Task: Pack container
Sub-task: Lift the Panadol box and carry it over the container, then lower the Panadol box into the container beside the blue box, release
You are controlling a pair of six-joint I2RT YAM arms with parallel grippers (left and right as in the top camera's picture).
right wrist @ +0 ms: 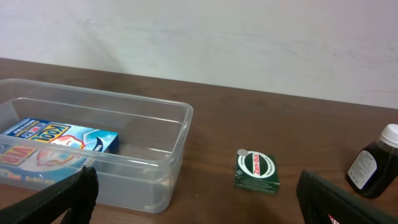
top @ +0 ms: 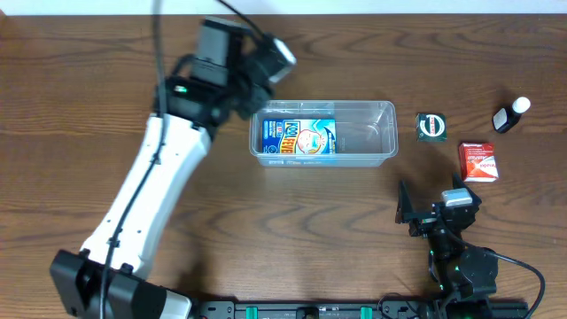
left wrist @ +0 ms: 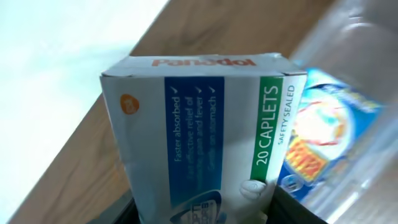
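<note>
The clear plastic container [top: 372, 133] lies at mid-table with a blue Kool Fever box [top: 301, 137] flat in its left half. My left gripper [top: 266, 64] hovers just beyond the container's left far corner, shut on a white-and-blue Panadol box [left wrist: 199, 137]. In the left wrist view the box stands between the jaws of the left gripper [left wrist: 202, 214], and the container [left wrist: 367, 93] and blue box [left wrist: 326, 134] show to the right. My right gripper [top: 423, 213] rests near the front edge, open and holding nothing. The right wrist view shows the container [right wrist: 177, 143] and the open right gripper [right wrist: 199, 205].
To the right of the container stand a small green Zam-Buk box [top: 431, 126] [right wrist: 256, 169], a red box [top: 478, 161] and a dark bottle with a white cap [top: 511, 115] [right wrist: 373, 163]. My left arm [top: 151, 186] crosses the table's left side.
</note>
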